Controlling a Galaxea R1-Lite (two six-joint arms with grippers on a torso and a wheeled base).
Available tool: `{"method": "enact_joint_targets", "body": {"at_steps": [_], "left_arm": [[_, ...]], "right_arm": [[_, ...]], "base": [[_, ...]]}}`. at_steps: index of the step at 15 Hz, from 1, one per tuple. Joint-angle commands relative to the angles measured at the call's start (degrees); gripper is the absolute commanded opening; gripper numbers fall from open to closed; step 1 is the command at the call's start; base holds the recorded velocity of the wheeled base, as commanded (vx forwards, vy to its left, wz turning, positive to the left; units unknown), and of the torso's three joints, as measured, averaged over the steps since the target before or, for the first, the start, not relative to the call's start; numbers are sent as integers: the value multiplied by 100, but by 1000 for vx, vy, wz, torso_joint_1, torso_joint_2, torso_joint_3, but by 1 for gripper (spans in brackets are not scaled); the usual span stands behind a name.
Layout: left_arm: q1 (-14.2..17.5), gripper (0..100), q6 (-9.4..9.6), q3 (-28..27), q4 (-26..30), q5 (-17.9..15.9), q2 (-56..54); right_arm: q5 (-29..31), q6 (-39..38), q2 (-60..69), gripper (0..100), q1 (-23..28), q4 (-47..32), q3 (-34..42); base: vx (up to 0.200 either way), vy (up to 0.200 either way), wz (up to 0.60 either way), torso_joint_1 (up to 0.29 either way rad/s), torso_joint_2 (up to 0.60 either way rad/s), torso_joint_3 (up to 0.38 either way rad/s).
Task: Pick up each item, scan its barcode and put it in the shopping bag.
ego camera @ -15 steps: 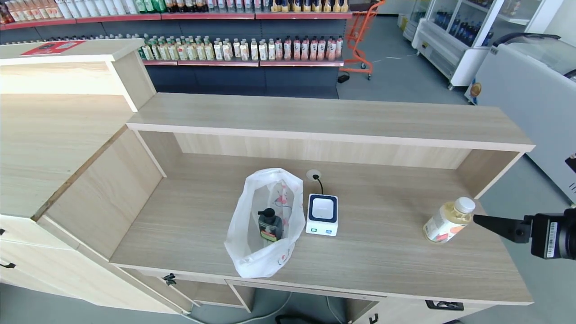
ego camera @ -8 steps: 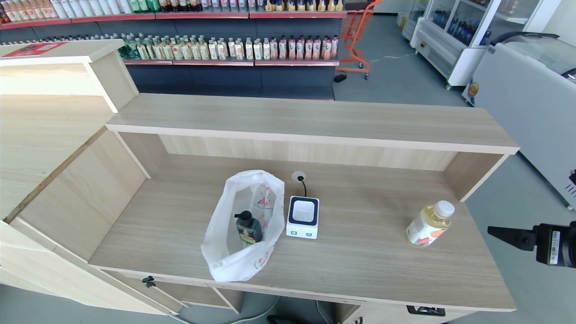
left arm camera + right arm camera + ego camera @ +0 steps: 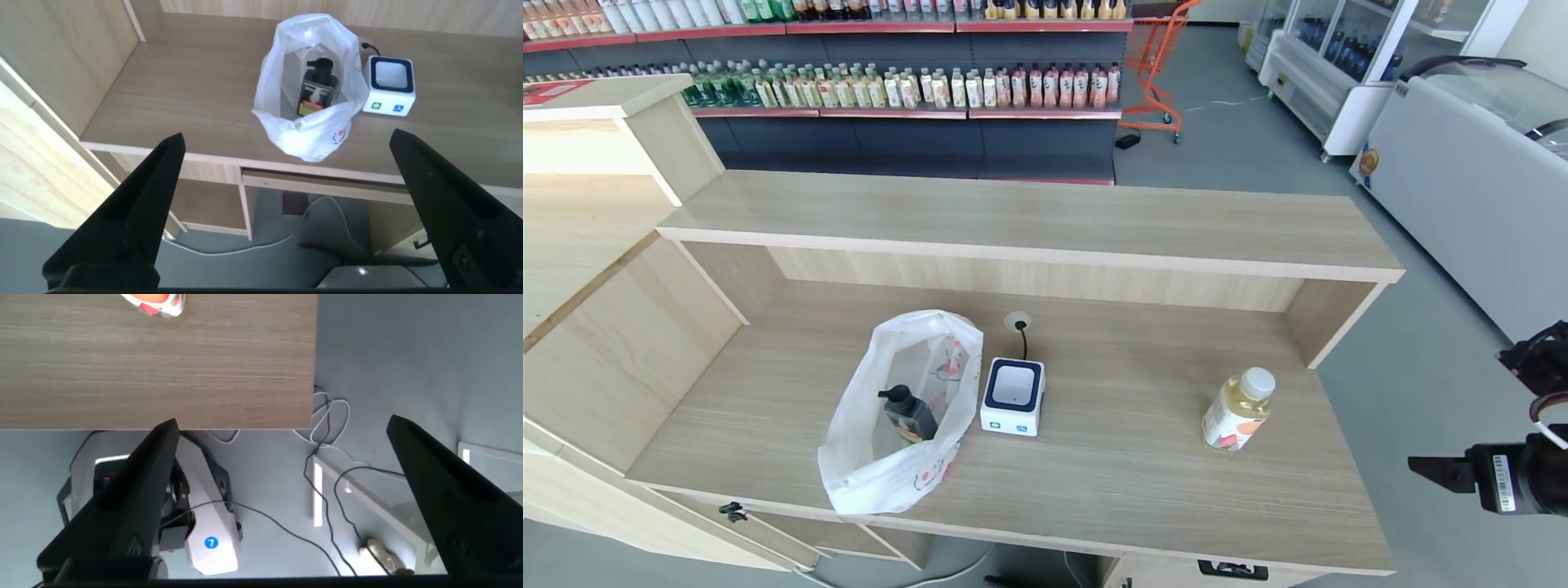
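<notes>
While the clear plastic bottle of yellow drink with a white cap (image 3: pixel 1239 410) stands near the right end of the light wooden counter (image 3: pixel 1127 482), its white-and-orange label (image 3: pixel 1227 426) too small to read, the white plastic shopping bag (image 3: pixel 874 469) with red print lies beside the white, blue-framed scanner (image 3: pixel 1013 397), a dark pump bottle (image 3: pixel 912 416) inside; left gripper (image 3: pixel 286 137) and right gripper (image 3: pixel 282 423) gape wide

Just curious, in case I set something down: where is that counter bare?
The widest bare stretch of counter lies between the scanner and the bottle. Another lies between the bag and the left side wall. Crowded: bag and scanner, close together.
</notes>
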State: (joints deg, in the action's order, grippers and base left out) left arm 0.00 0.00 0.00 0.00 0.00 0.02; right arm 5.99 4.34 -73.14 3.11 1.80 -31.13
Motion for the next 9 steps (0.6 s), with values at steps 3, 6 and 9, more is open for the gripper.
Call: {"method": "enact_joint_targets", "body": {"at_steps": [3, 6, 9], "left_arm": [[0, 100, 0, 0, 0, 0, 6], [0, 100, 0, 0, 0, 0, 6], [0, 100, -9, 0, 0, 0, 6]], "right_arm": [[-80, 120, -912, 100, -135, -5, -51], [-651, 93, -1545, 100, -170, 215, -95], [-555, 129, -2362, 100, -293, 1718, 55]], "base": [[0, 0, 0, 0, 0, 0], [0, 0, 0, 0, 0, 0], [0, 0, 0, 0, 0, 0]]}}
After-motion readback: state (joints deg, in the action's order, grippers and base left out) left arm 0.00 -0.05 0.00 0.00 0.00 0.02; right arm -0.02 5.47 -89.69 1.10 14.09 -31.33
